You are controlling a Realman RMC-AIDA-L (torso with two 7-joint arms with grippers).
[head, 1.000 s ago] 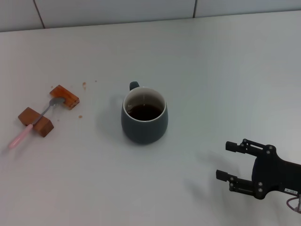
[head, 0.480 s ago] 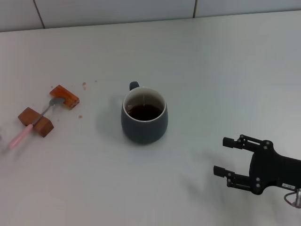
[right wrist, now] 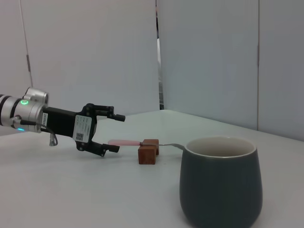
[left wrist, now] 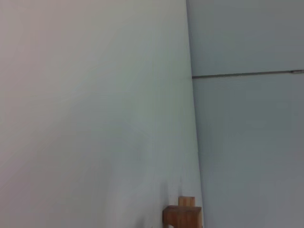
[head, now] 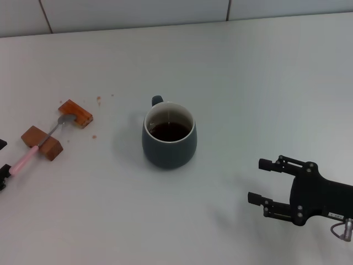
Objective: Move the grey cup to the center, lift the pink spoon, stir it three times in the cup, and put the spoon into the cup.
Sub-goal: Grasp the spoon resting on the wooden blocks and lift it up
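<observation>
White counter (head: 265,72) holds grey cup (head: 169,136); wooden blocks (head: 42,142) prop pink spoon (head: 25,159), left gripper (right wrist: 110,133) spread beside its handle; right gripper (head: 263,181) spread, well apart.

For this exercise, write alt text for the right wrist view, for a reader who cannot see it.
A rounded dark grey ceramic mug stands close on a white table. Beyond it the open black left gripper nears a pink-handled spoon lying across a brown wooden block.

White claw stickers (right wrist: 83,128), print unreadable
</observation>
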